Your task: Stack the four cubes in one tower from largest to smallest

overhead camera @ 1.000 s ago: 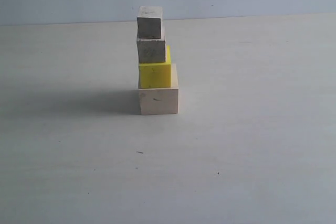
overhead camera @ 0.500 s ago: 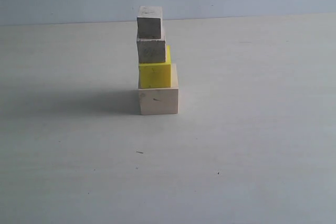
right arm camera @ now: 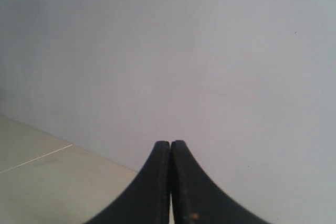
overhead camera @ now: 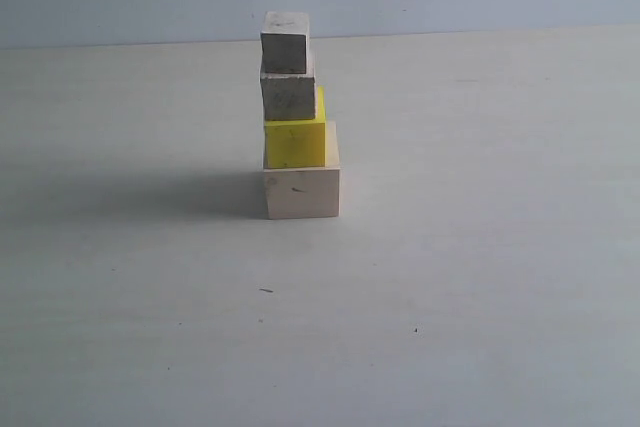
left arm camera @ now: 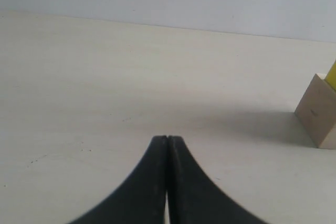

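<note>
Left claw [left arm camera: 167, 139] & right claw [right arm camera: 170, 142] are seen pressed together, nothing held. Tower [overhead camera: 297, 117] is stacked toward table's [overhead camera: 480, 247] far edge, approx mid-width: lg pale wood cube [overhead camera: 302, 193] at btm, then yellow cube [overhead camera: 295, 144], grainy cube [overhead camera: 288, 97], tiny cube [overhead camera: 285, 50] on top.

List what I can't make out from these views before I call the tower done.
- Exterior view: the rear faces of the tower are hidden by its own cubes, so front-to-back overhang is unclear.
- Left wrist view: the frame edge cuts off the large pale wood cube and yellow cube; the grainy wood cube and tiny wood cube fall outside it.
- Right wrist view: past the shut right gripper, only wall and table show; no cubes.
</note>
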Robot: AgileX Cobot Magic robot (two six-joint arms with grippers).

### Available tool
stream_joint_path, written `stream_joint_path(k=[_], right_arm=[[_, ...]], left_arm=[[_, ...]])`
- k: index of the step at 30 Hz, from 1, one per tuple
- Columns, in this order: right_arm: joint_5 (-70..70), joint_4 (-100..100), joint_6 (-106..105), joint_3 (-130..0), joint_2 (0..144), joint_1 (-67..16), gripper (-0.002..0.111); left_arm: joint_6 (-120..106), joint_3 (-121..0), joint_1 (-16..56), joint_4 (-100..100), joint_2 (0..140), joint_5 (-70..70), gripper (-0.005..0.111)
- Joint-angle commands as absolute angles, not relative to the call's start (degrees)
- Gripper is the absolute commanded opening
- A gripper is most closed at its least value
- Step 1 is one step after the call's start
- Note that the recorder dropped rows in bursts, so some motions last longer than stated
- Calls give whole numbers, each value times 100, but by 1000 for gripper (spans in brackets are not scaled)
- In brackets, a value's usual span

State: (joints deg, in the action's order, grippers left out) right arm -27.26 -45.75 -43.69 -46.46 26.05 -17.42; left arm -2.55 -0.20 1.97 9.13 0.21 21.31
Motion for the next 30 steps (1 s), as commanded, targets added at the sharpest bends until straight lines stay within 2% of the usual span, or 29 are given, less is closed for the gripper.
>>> stream_joint_path(k=[1, 5, 12, 23, 30], right_arm=[[-2772, -3879, -3884, -4579, 2573, -1564, 0], [-2738, -3183, -2880, -4220, 2483, -852, 0], [-2383, -3057, -2784, -3032, 2077, 127, 0], [-1191, -3073, -2745, -882, 547, -97, 0], [-1401, -2730, -2557, -774, 441, -97, 0]], left_arm=[[-278, 0, 239, 900, 0, 2081, 0], [-278, 0, 239, 900, 0, 2081, 0], [-278, 0, 239, 900, 0, 2081, 0], [-278, 0, 239, 900, 0, 2081, 0], [-278, 0, 239, 900, 0, 2081, 0]])
